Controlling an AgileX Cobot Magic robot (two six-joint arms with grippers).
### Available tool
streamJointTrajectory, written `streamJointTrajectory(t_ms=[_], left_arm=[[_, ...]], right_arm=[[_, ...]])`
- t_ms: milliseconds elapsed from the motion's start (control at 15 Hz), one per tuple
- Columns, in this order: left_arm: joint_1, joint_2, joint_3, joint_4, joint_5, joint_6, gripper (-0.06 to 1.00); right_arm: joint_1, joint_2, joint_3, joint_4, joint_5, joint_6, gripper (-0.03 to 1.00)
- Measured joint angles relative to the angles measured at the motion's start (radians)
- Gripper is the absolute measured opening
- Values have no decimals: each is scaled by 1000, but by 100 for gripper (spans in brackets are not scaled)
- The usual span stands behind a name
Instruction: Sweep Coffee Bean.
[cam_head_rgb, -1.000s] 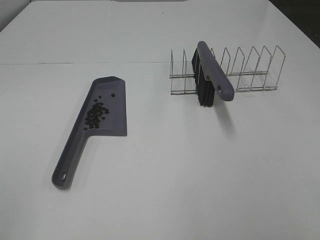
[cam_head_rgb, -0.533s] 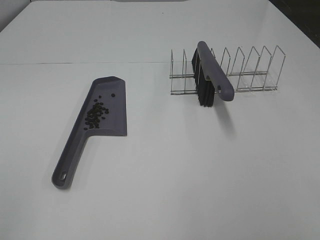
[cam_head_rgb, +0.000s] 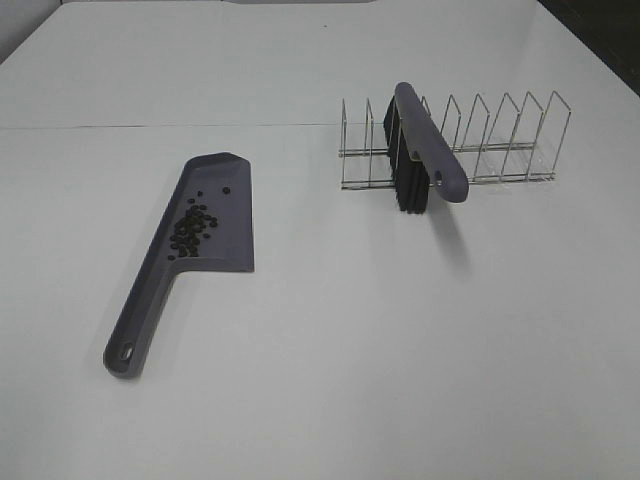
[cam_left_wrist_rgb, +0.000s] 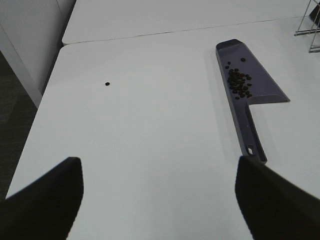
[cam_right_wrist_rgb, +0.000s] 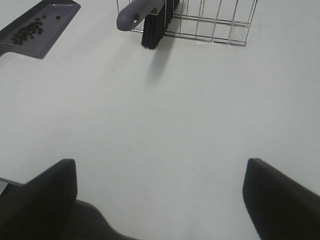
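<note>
We are keeping both claws, left and right, spread and empty, risking tipping the small dark oval coffee beans heaped in the purple-grey plastic dustpan if we nudge its handle.

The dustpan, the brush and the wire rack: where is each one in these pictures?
dustpan (cam_head_rgb: 225, 225), high outside view, on the bare part of its tray.
brush (cam_head_rgb: 428, 150), high outside view, on its purple-grey back.
wire rack (cam_head_rgb: 510, 125), high outside view, on one upright wire loop.
</note>
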Motion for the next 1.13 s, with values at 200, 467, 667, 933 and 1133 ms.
streamJointTrajectory(t_ms=[200, 467, 667, 933, 1133], left_arm=[[0, 0, 0, 0, 0, 0, 76], [0, 0, 0, 0, 0, 0, 76], [0, 0, 0, 0, 0, 0, 76], [0, 0, 0, 0, 0, 0, 76], [0, 0, 0, 0, 0, 0, 76]], right_arm=[[0, 0, 0, 0, 0, -5, 77], [0, 0, 0, 0, 0, -5, 77], [0, 0, 0, 0, 0, -5, 77], [0, 0, 0, 0, 0, -5, 77], [0, 0, 0, 0, 0, -5, 77]])
